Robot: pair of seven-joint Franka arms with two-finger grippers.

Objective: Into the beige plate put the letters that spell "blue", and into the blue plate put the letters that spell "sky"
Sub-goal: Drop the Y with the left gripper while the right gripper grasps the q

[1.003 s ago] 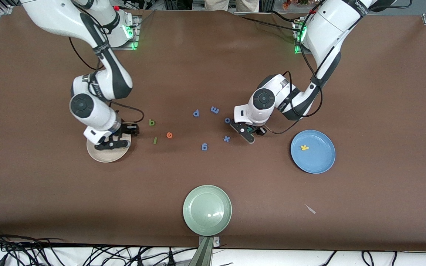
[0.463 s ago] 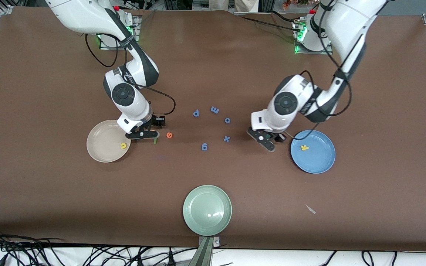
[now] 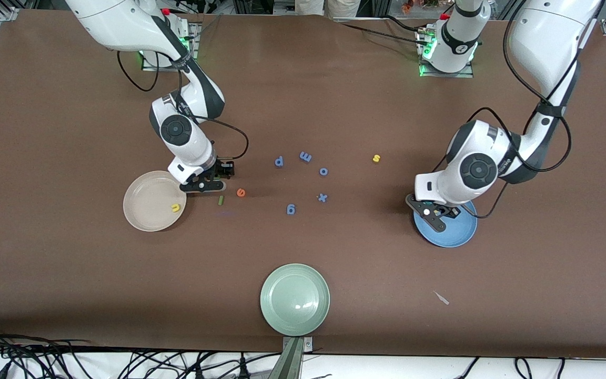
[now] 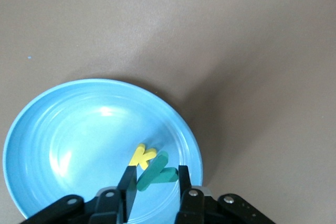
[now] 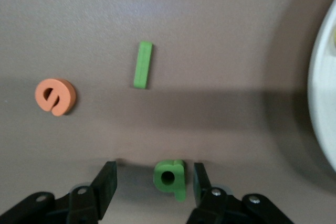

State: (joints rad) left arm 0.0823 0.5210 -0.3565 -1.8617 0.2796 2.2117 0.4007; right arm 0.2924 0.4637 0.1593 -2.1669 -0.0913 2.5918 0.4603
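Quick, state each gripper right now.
Left gripper: over blue plate, holding teal y.
Right gripper: open around dark green b.

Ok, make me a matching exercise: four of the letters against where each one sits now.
Letters:
1. yellow u
2. yellow s
3. teal y
4. dark green b

Places:
A. between the right gripper's open fingers, on the table
B. on the beige plate
C. bare table, away from any plate
D. over the blue plate, between the left gripper's fingers

Pairs: 1-B, 2-C, 3-D, 4-A
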